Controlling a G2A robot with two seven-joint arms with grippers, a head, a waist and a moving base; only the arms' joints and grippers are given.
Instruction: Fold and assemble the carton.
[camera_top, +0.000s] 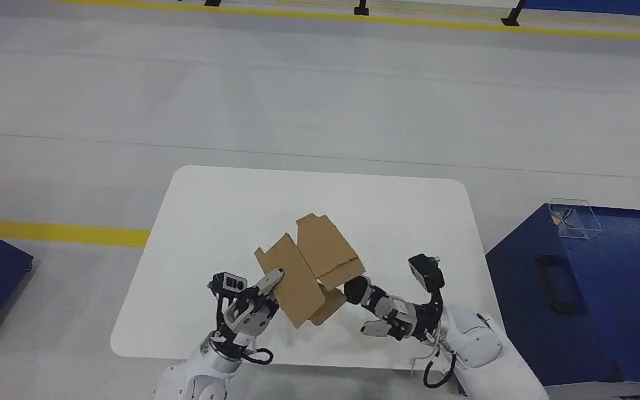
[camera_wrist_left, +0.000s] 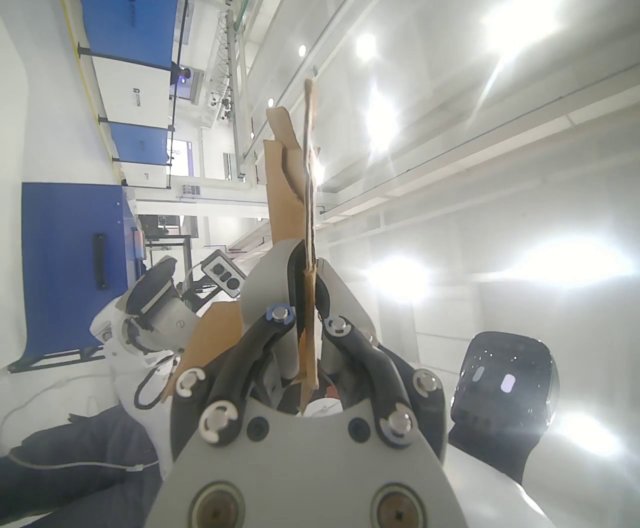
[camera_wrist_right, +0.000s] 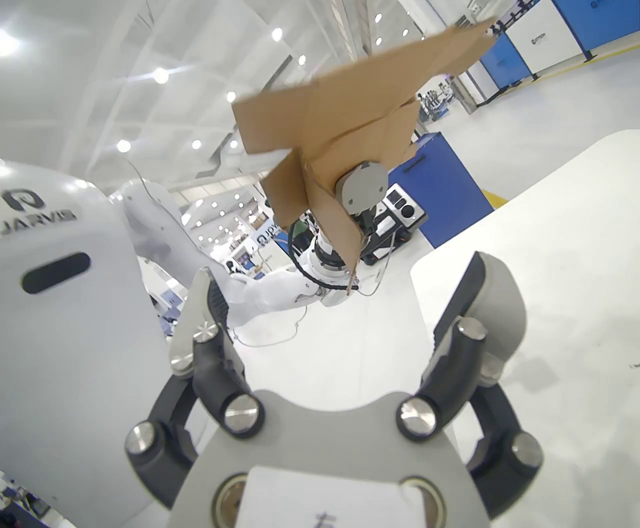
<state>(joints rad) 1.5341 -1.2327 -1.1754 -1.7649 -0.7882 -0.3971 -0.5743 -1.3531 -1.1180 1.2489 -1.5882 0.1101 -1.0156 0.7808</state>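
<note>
White table (camera_top: 250, 210) sits below the carton (camera_top: 305, 265), pinched by the left gripper (camera_wrist_left: 306, 260); right gripper (camera_wrist_right: 340, 272), near the carton, is spread.

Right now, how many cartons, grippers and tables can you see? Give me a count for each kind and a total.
Cartons: 1, the brown carton, partly folded
Grippers: 2, the left gripper shut on the carton's edge, the right gripper open and apart from it
Tables: 1, the white table
Total: 4
</note>
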